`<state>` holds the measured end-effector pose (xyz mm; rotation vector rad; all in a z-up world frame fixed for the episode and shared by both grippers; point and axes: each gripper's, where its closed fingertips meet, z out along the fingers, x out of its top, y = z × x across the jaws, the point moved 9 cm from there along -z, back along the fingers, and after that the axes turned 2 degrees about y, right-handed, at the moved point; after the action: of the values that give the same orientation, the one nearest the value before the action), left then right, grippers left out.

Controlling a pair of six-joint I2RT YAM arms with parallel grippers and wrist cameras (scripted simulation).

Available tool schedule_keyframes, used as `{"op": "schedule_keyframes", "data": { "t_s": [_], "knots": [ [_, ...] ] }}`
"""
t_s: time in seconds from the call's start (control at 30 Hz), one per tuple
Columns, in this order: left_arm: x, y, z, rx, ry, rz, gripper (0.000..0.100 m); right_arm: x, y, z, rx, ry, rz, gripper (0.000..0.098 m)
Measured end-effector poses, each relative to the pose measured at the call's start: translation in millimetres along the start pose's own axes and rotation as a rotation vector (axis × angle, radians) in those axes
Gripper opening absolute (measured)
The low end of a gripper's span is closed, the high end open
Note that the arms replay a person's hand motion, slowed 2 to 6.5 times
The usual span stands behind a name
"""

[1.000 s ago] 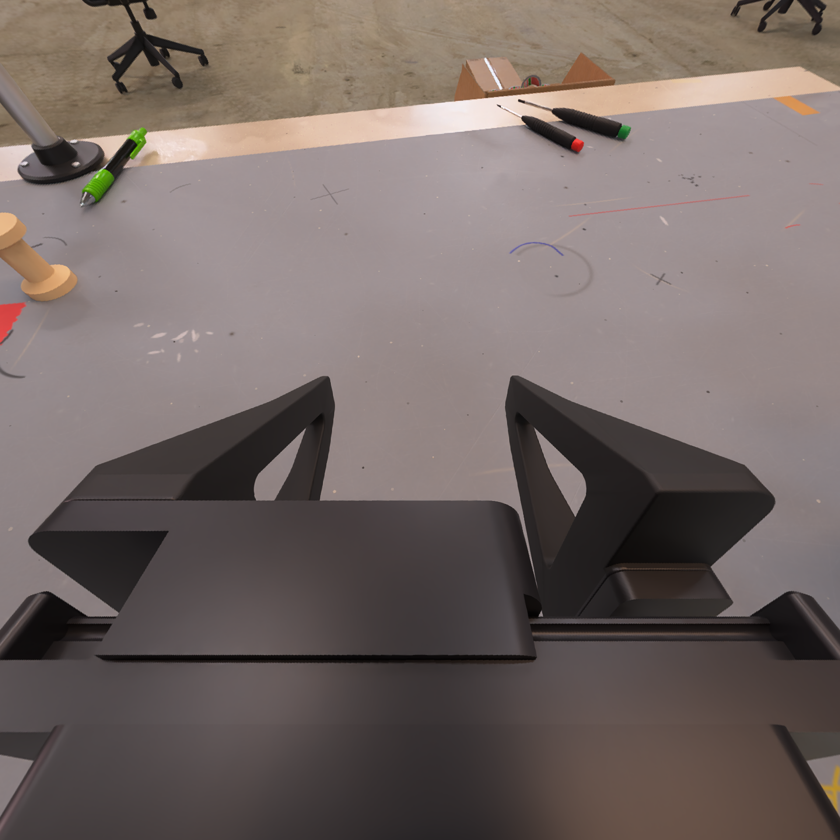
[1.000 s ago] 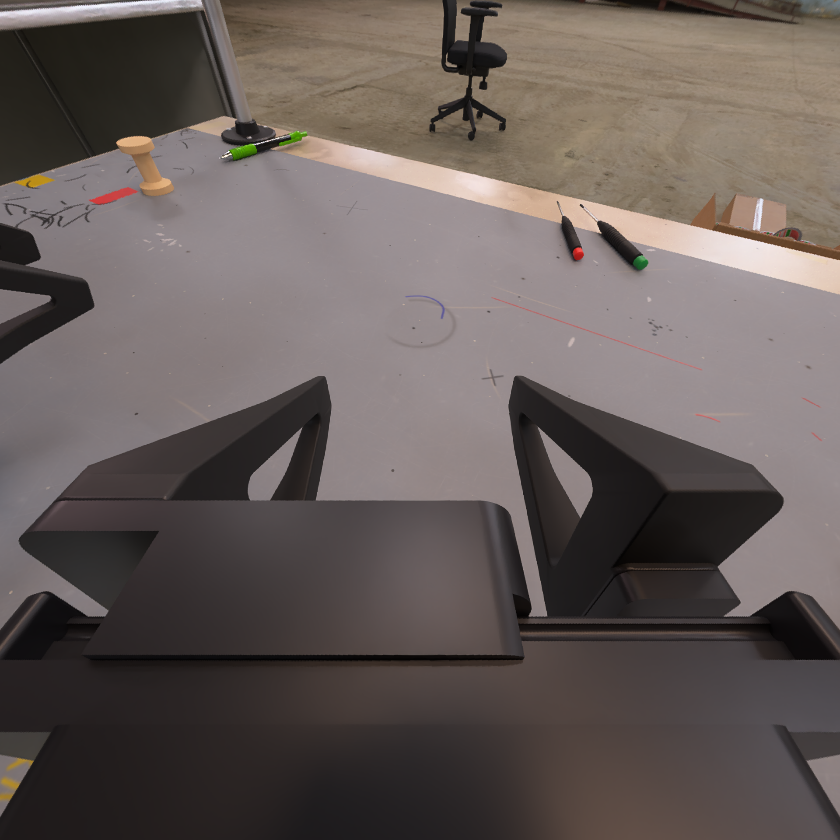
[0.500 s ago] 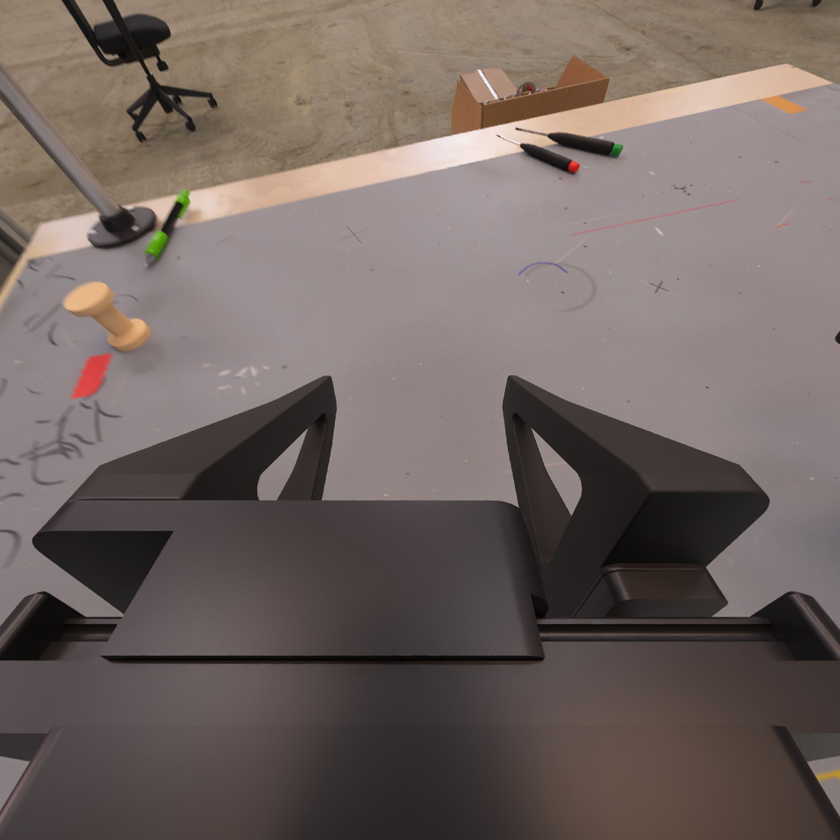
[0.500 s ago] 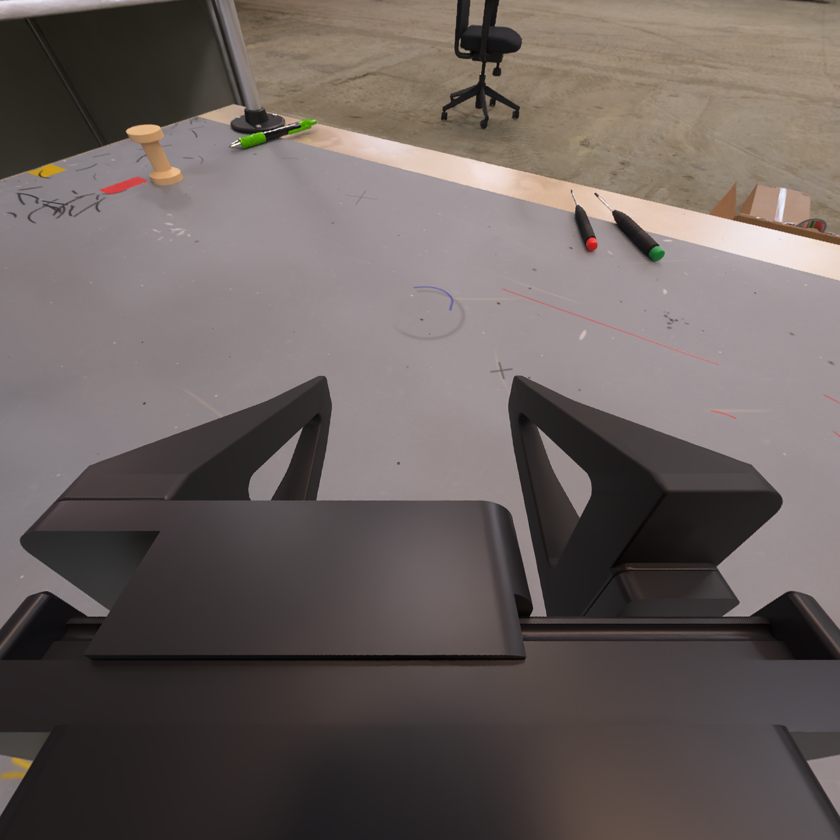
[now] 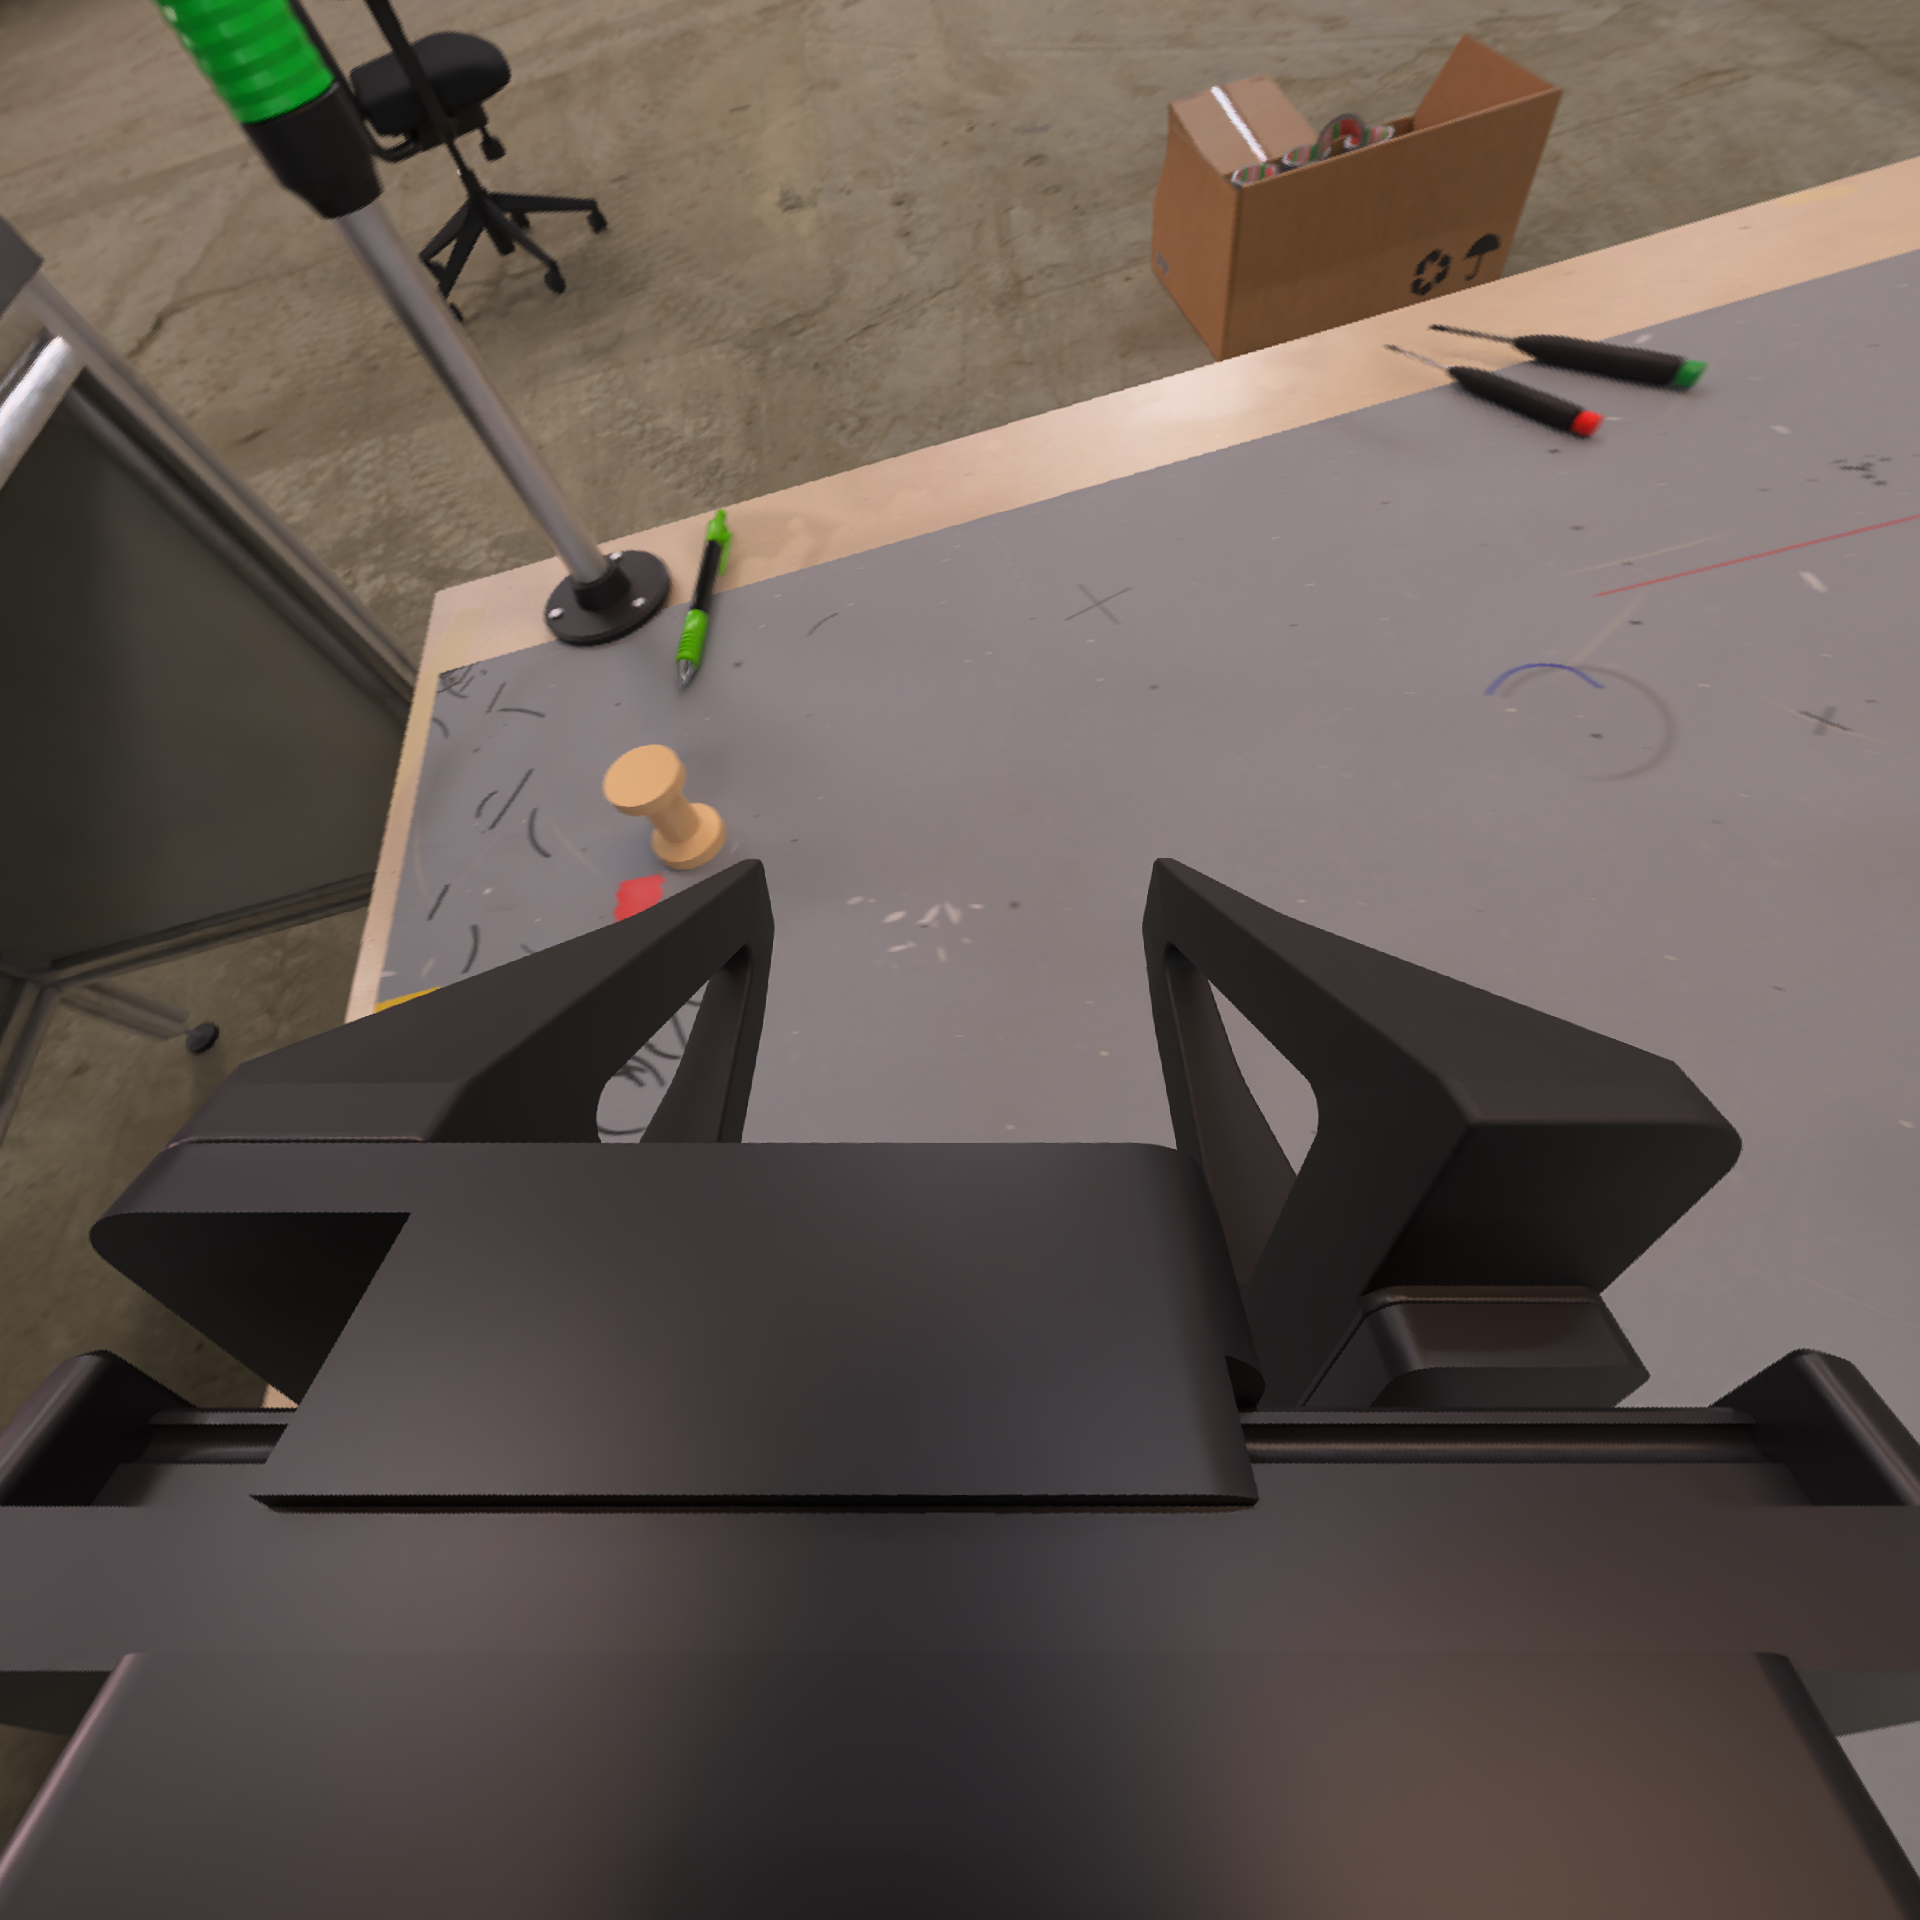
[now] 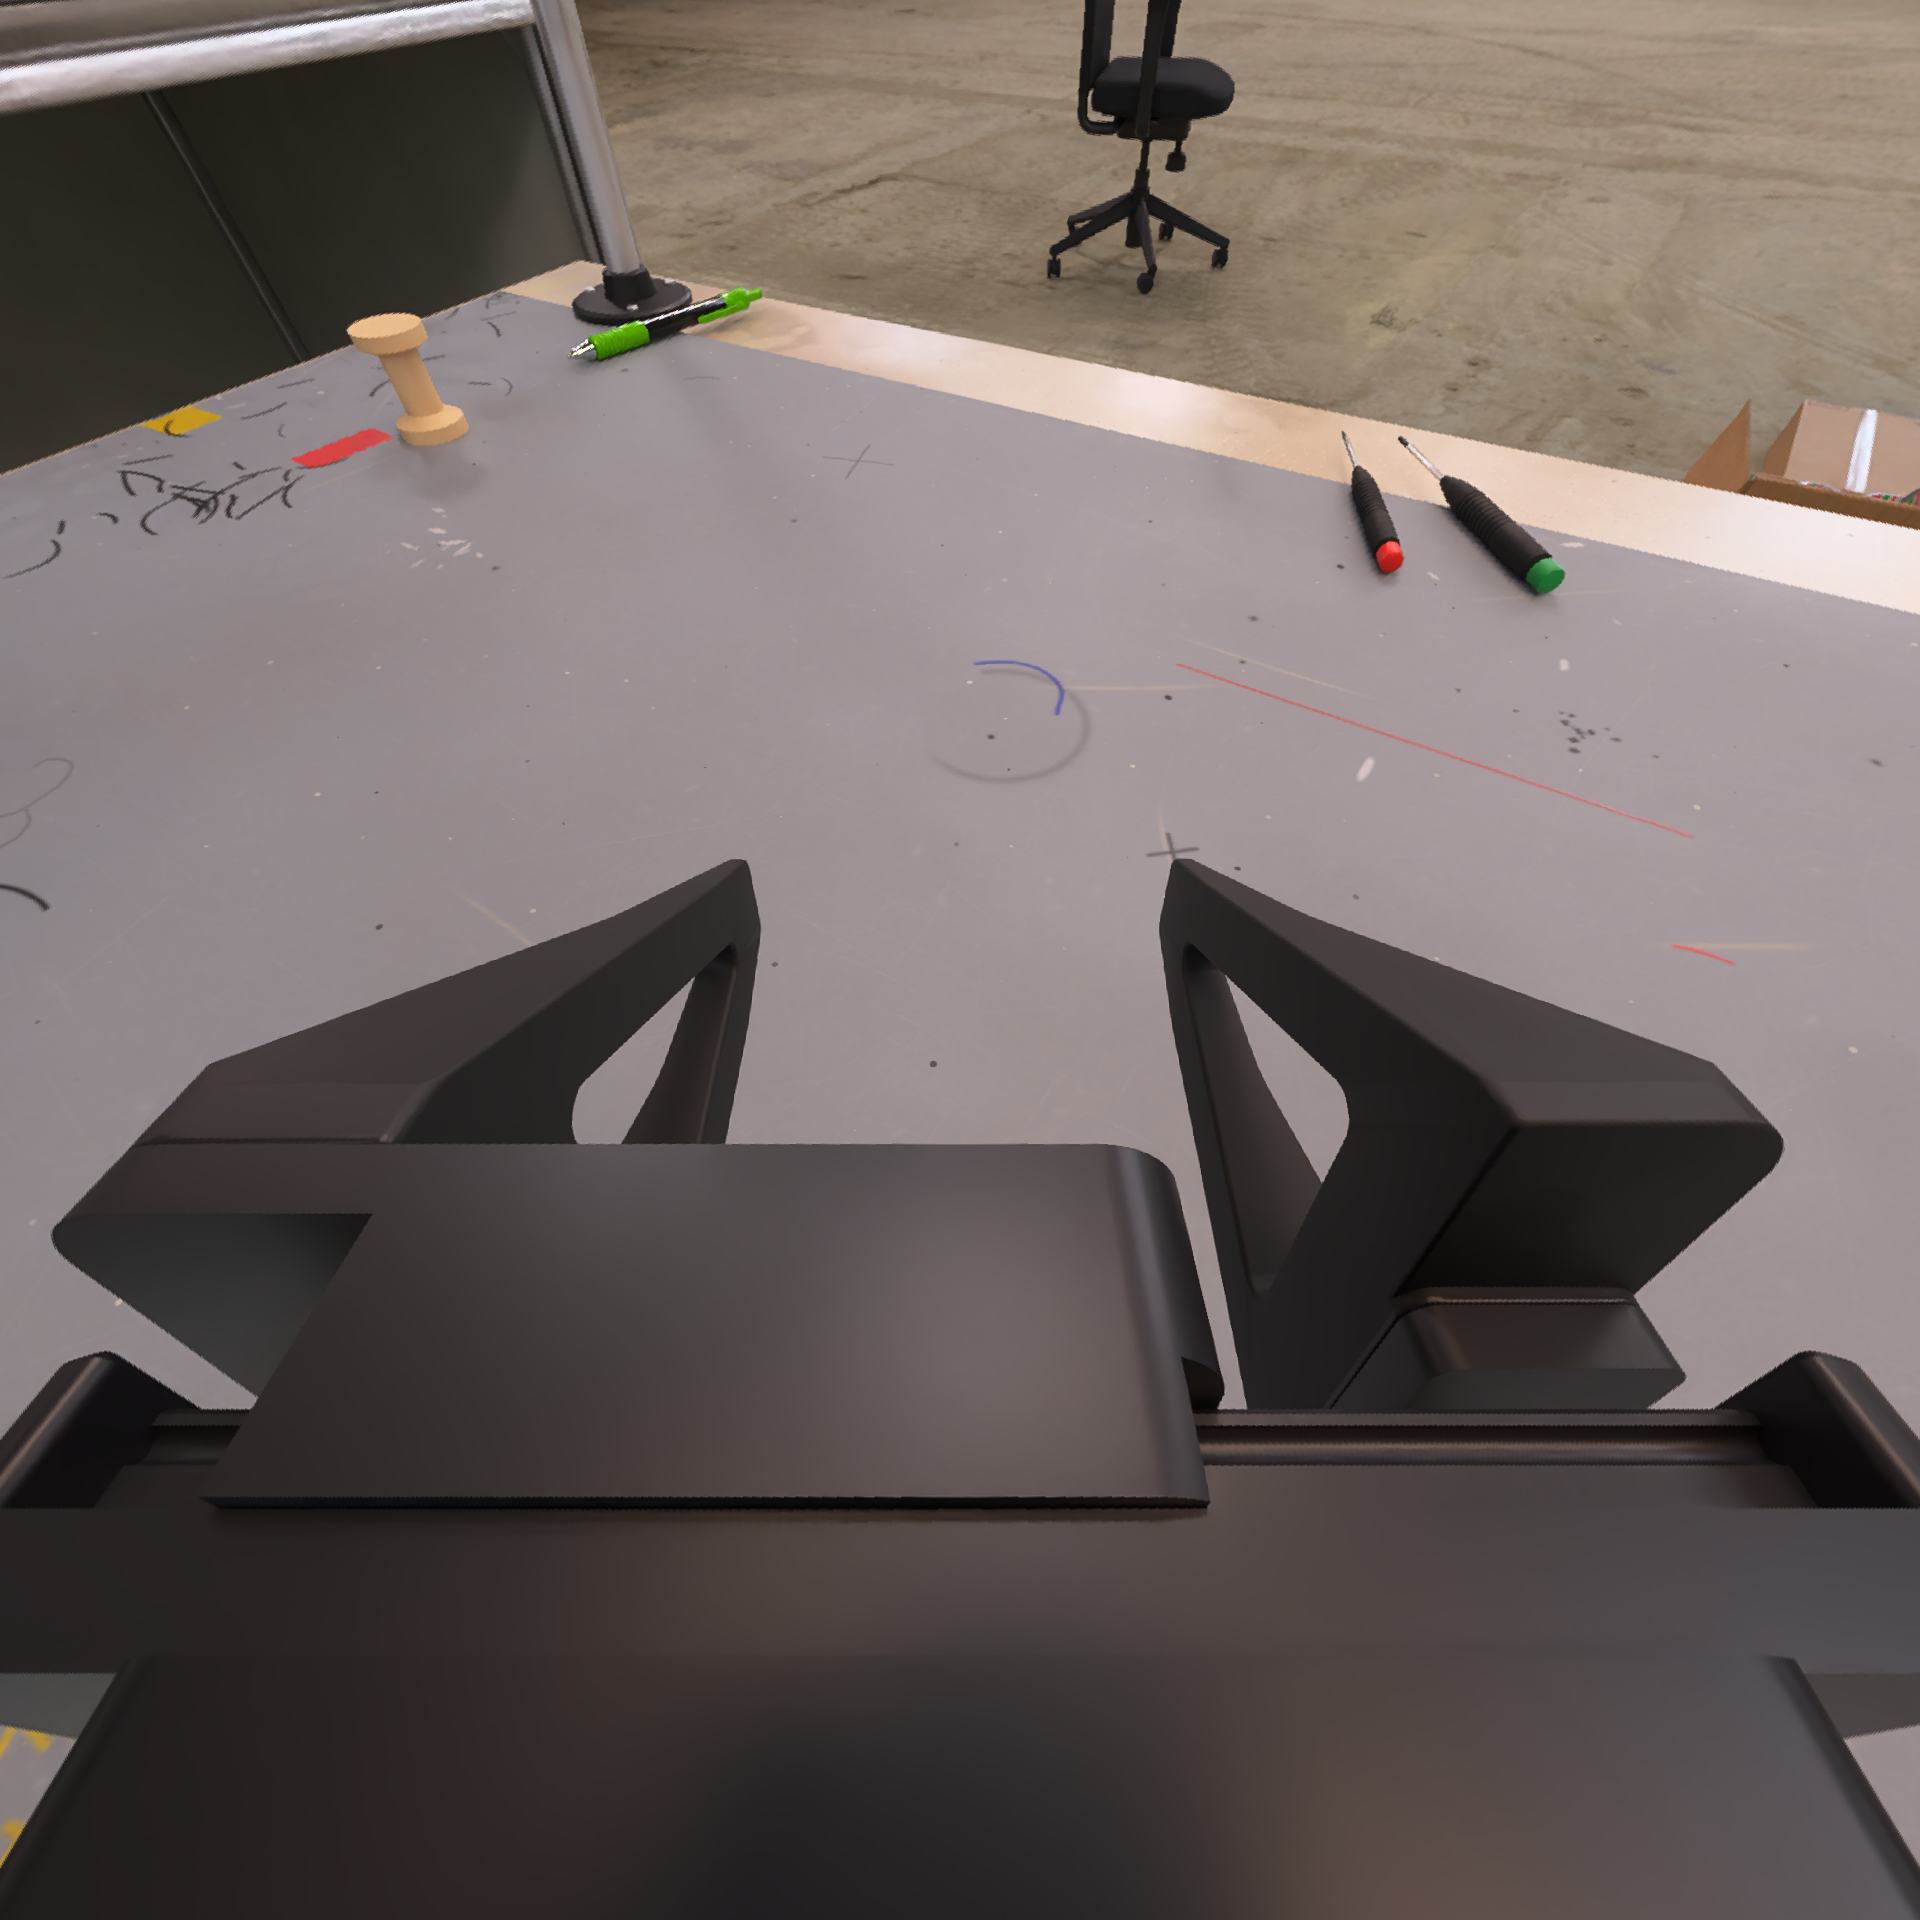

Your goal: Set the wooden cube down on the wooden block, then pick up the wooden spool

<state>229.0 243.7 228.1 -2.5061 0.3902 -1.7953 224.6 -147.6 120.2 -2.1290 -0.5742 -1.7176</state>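
The wooden spool [image 5: 665, 805] stands upright on the grey table near its far left corner, just ahead and left of my left gripper [image 5: 956, 883], which is open and empty. The spool also shows far off at the upper left of the right wrist view [image 6: 407, 379]. My right gripper [image 6: 956, 883] is open and empty above the middle of the table. No wooden cube or wooden block shows in either view.
A green pen [image 5: 698, 603] [image 6: 665, 327] lies by a pole base [image 5: 608, 597] at the far left corner. Two screwdrivers [image 5: 1569, 384] [image 6: 1455, 525] lie near the far edge. A cardboard box [image 5: 1351, 197] and an office chair [image 6: 1143, 135] stand on the floor beyond. The table's left edge [image 5: 395, 831] is close.
My left gripper has risen and swung left, so the spool now sits nearer its left finger and the table's left edge shows. My right gripper has barely shifted. Both stay open.
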Motion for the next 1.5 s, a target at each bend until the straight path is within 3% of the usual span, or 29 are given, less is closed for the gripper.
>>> {"op": "schedule_keyframes", "data": {
  "t_s": [0.27,0.63,1.1,1.5],
  "knots": [
    [-13.4,-56.3,36.3,0.047,-0.101,-0.077,0.063,-0.8,1.4,0.2,0.013,-0.006,0.007,0.0657],
    [-45.1,-104.1,98.6,0.131,-0.236,-0.163,0.063,-2.0,3.2,0.8,0.026,-0.014,0.014,0.0642],
    [-62.0,-133.0,153.3,0.249,-0.394,-0.222,0.064,-2.3,5.2,0.3,0.03,-0.022,0.017,0.0626],
    [-65.0,-143.8,181.1,0.245,-0.457,-0.248,0.064,-1.0,7.2,-0.7,0.038,-0.022,0.021,0.061]
  ]
}}
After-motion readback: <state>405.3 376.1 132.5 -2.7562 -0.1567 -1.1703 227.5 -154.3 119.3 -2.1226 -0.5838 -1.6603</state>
